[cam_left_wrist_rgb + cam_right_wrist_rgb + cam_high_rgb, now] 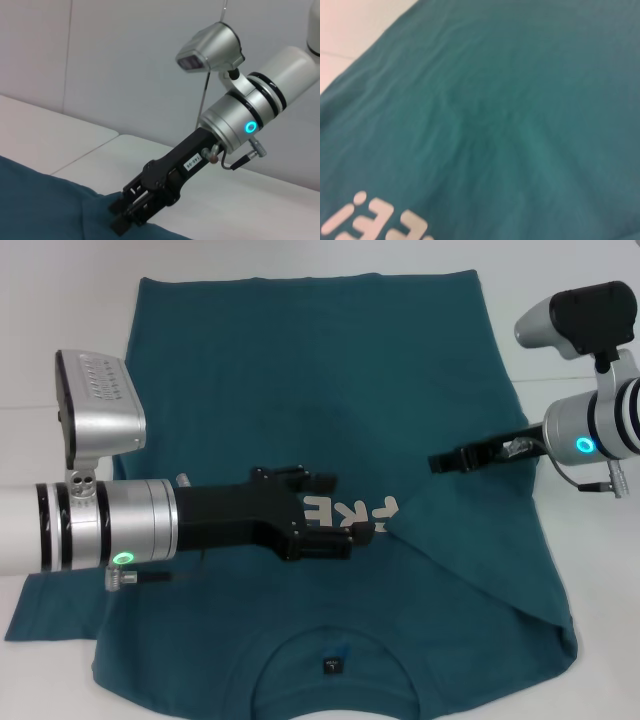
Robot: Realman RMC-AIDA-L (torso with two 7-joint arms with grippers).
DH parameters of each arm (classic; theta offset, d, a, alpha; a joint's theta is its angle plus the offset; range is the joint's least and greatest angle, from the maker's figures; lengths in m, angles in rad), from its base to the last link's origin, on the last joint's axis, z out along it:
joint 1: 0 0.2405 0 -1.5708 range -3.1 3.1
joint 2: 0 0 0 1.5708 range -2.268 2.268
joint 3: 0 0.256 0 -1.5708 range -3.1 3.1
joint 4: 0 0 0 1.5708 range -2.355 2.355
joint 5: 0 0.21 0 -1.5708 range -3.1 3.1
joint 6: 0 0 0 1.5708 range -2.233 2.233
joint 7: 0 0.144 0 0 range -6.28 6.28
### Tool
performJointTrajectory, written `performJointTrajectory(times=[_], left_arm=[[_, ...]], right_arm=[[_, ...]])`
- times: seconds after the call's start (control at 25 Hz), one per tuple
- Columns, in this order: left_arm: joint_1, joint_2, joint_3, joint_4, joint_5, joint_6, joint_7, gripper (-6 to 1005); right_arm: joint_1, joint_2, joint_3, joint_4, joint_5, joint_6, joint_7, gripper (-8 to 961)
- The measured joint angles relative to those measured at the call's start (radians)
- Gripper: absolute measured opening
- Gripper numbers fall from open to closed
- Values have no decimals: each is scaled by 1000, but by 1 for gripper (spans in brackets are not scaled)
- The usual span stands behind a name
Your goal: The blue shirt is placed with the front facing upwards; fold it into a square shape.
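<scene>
My blue shirt (pixel 300 390) lies flat on the white table (pixel 60 320), and it covers most of the space in front of me. Its neck (pixel 335 655) is close to my body and its bottom hem is far away, so its long way runs straight out from me. The white letters (pixel 350 515) on the chest face up. My right side of the shirt is folded in over the chest, and the fold makes a slanted edge that hides part of the letters. The short sleeve (pixel 45 605) on my left side lies spread out flat.

My left gripper (pixel 365 530) reaches across the middle of the shirt. Its fingers are wide open above the tip of the folded flap, right by the letters. My right gripper (pixel 437 461) hangs low over the shirt's right side, with its fingers close together and nothing in them.

Behind the table stands a plain pale wall (pixel 125 60).
</scene>
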Motion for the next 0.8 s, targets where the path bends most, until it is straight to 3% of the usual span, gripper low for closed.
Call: performJointTrajectory(times=[0.56, 0.8], left_arm=[[-1, -18, -32, 3, -2, -44, -26, 873], [-9, -19, -75, 4, -2, -80, -93, 873]], right_arm=[[-45, -12, 11, -1, 164, 113, -128, 864], [-106, -3, 11, -11, 383, 117, -394, 924]])
